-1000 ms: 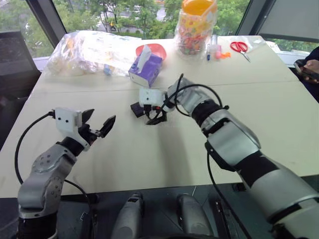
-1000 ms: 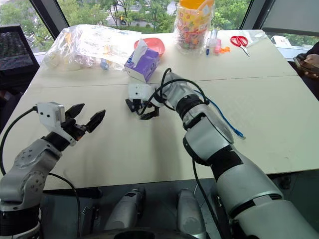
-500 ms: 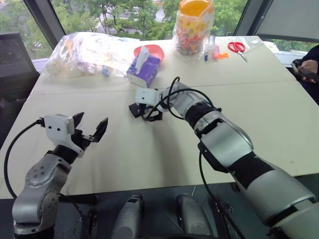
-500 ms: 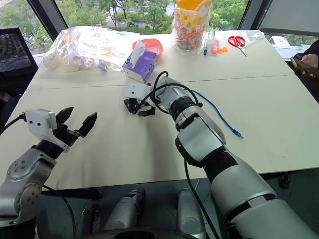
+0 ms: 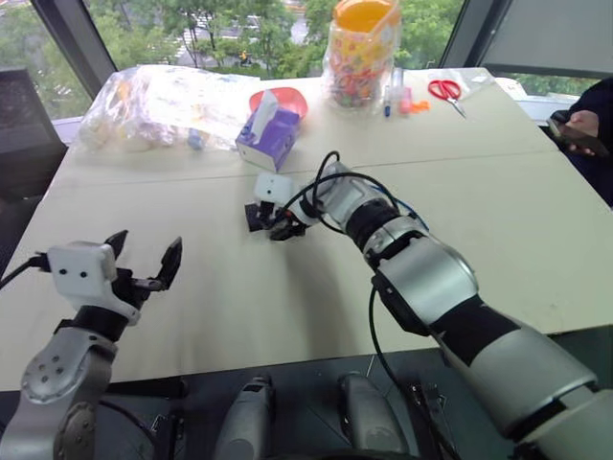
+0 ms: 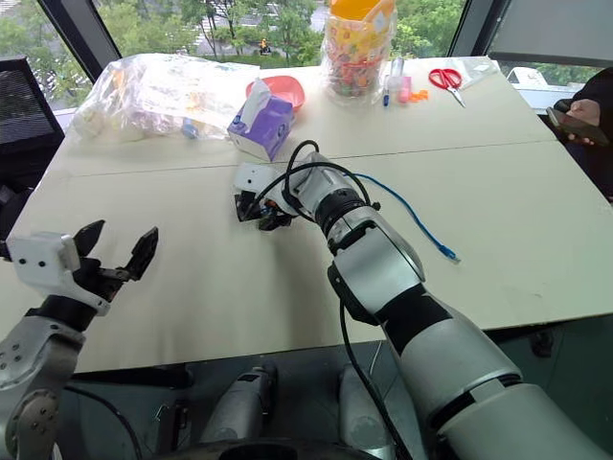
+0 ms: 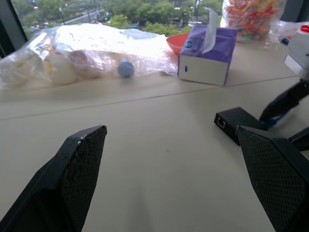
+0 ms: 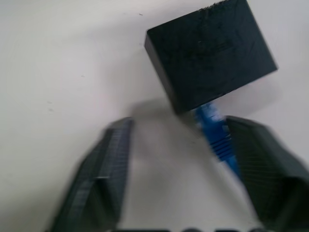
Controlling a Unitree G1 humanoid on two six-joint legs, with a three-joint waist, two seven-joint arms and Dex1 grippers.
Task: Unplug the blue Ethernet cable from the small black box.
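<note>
Right now my right pincer point(image 8: 176, 164) hangs over the middle of the counter point(image 6: 536, 259), pointing down at the small black box point(image 8: 211, 53). Its two fingers stand apart, neither fully spread nor closed, and they grip nothing. One finger point(image 8: 263, 166) is just beside the blue Ethernet cable point(image 8: 217, 137); the other finger sits well off to the far side, over bare counter. The cable's plug end is seated in the side of the box that faces my pincer, so the cable is not yet pulled out. From the box, the blue cord passes under my right forearm and comes out on its right side, running across the counter toward my right to a small pale plug point(image 6: 450, 255) lying free.

My left pincer point(image 6: 117, 257) floats above the near left part of the counter, well apart from the box, with its fingers spread wide and nothing between them. In the left wrist view the box point(image 7: 236, 123) lies flat ahead, with a small port on its near face.

Beyond the box stands a purple tissue box point(image 6: 260, 124), with a red bowl point(image 6: 287, 89) behind it and a clear plastic bag point(image 6: 158, 91) to its left. A jar of colourful sweets point(image 6: 356, 48) and red scissors point(image 6: 445, 79) sit at the far edge
</note>
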